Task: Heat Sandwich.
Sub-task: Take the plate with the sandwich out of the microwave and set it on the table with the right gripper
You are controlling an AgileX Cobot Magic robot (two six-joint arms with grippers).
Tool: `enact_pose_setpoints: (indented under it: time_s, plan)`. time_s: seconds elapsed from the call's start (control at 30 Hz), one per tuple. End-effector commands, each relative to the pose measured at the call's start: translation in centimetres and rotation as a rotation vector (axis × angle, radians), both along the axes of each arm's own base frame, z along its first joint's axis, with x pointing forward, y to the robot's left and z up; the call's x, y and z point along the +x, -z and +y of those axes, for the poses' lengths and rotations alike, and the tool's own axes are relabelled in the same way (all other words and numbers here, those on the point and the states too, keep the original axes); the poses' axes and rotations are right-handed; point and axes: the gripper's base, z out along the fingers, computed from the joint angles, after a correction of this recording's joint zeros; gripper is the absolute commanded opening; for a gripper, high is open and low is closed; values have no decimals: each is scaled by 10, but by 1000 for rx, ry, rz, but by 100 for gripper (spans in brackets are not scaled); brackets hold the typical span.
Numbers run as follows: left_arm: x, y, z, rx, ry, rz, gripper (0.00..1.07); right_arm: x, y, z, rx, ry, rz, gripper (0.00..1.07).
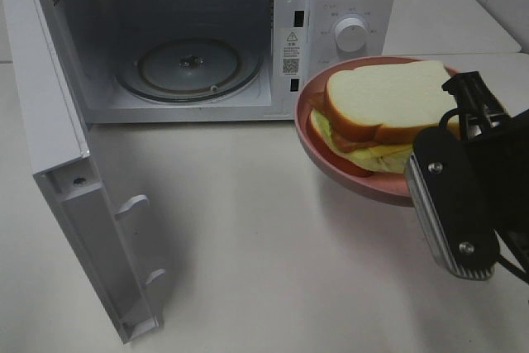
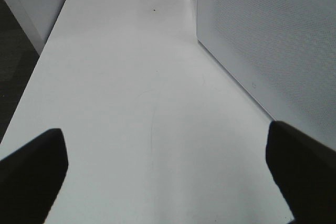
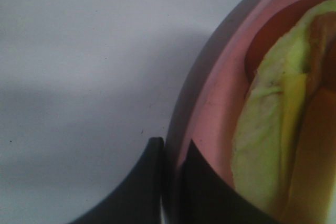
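Smooth white table (image 1: 248, 229), boxy white microwave (image 1: 207, 31) open, right gripper (image 3: 170, 182) pinching round pink plate (image 1: 331, 163) with sandwich (image 1: 384, 113), left gripper (image 2: 168, 166) spread wide, empty

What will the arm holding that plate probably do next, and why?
Probably carry it left toward the open microwave. The right gripper is pinching the pink plate's rim, the sandwich rides on it, and the glass turntable sits bare.
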Motion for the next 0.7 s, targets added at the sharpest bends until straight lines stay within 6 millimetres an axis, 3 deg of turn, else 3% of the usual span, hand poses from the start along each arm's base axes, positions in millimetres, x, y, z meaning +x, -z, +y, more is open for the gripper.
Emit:
enact_pose_setpoints:
  time_s: [0.03, 0.7]
  plan:
    - [-3, 0, 0, -2, -5, -28, 98, 2, -4, -1, 37, 71, -41, 0]
    - [-3, 0, 0, -2, -5, -28, 98, 5, -6, -20, 50, 475, -69, 0]
